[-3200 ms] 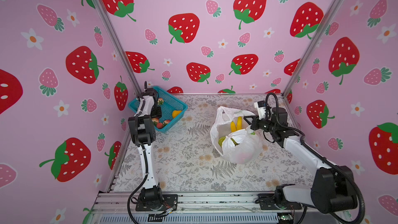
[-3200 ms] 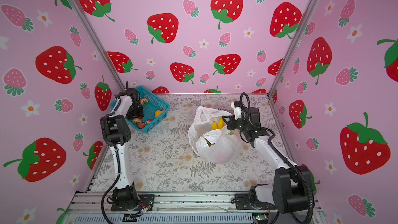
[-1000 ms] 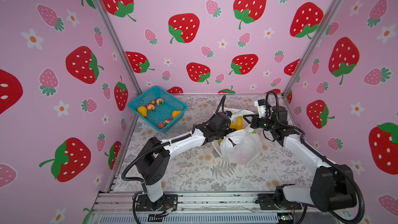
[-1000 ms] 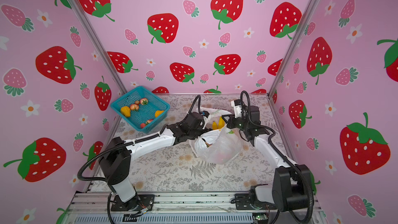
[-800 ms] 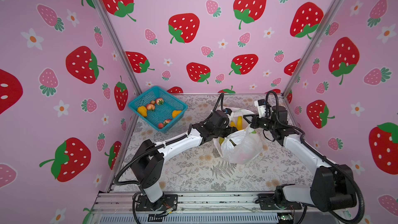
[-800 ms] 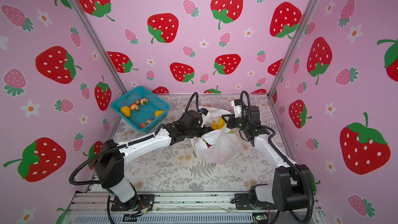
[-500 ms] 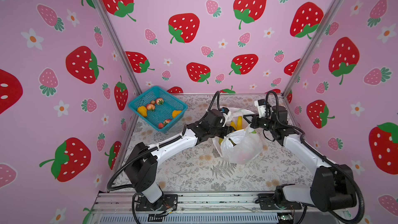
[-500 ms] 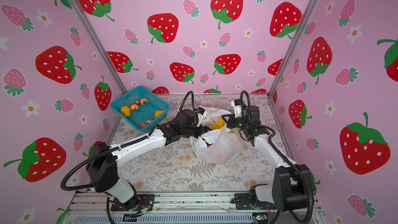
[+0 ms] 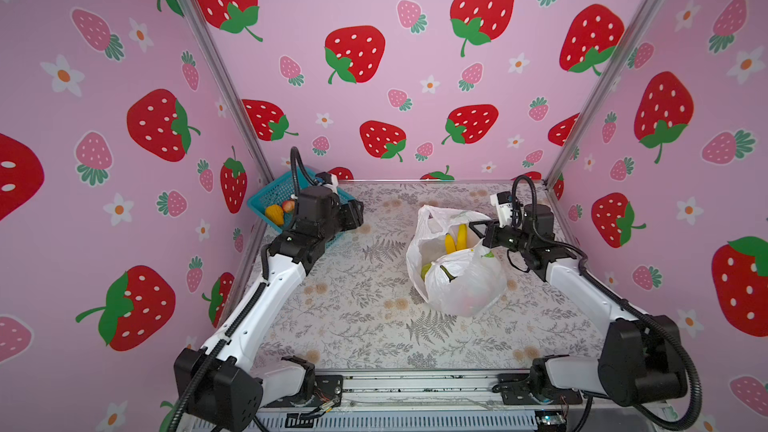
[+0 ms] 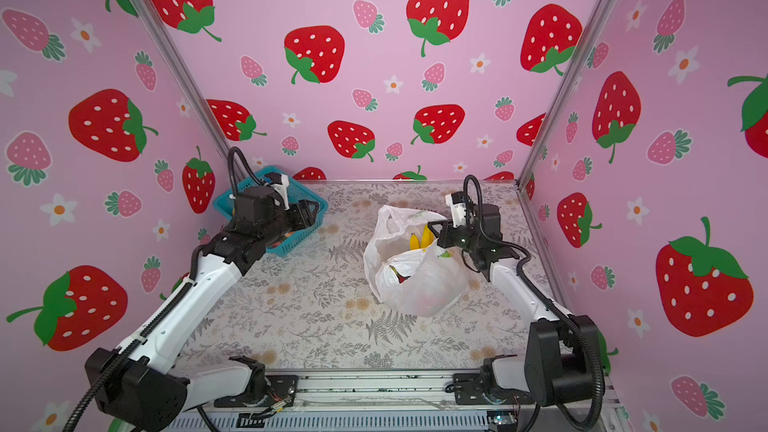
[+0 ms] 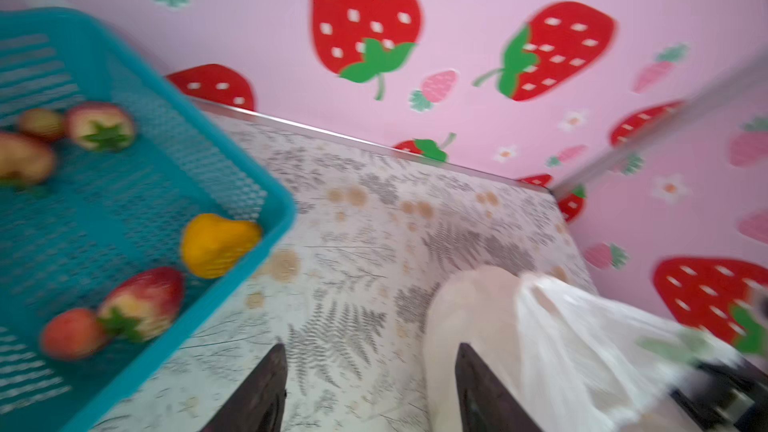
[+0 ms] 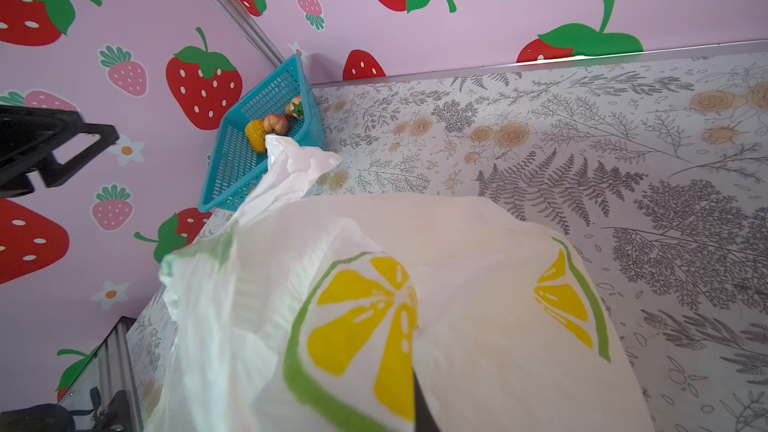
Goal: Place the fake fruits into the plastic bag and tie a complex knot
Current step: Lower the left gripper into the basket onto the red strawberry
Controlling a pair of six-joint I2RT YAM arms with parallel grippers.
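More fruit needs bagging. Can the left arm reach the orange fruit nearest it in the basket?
Probably yes: the left end effector hangs open beside the basket, and nothing covers the orange fruit.

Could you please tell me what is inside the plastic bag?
The plastic bag is open at the top: yellow bananas and a green piece show. Anything lower is hidden behind its white film.

Lemon-print plastic bag (image 9: 465, 284) sits open on my table (image 9: 353, 305), bananas (image 9: 455, 238) poking up inside; other fake fruits (image 11: 216, 243) lie in the teal basket (image 12: 266, 97).
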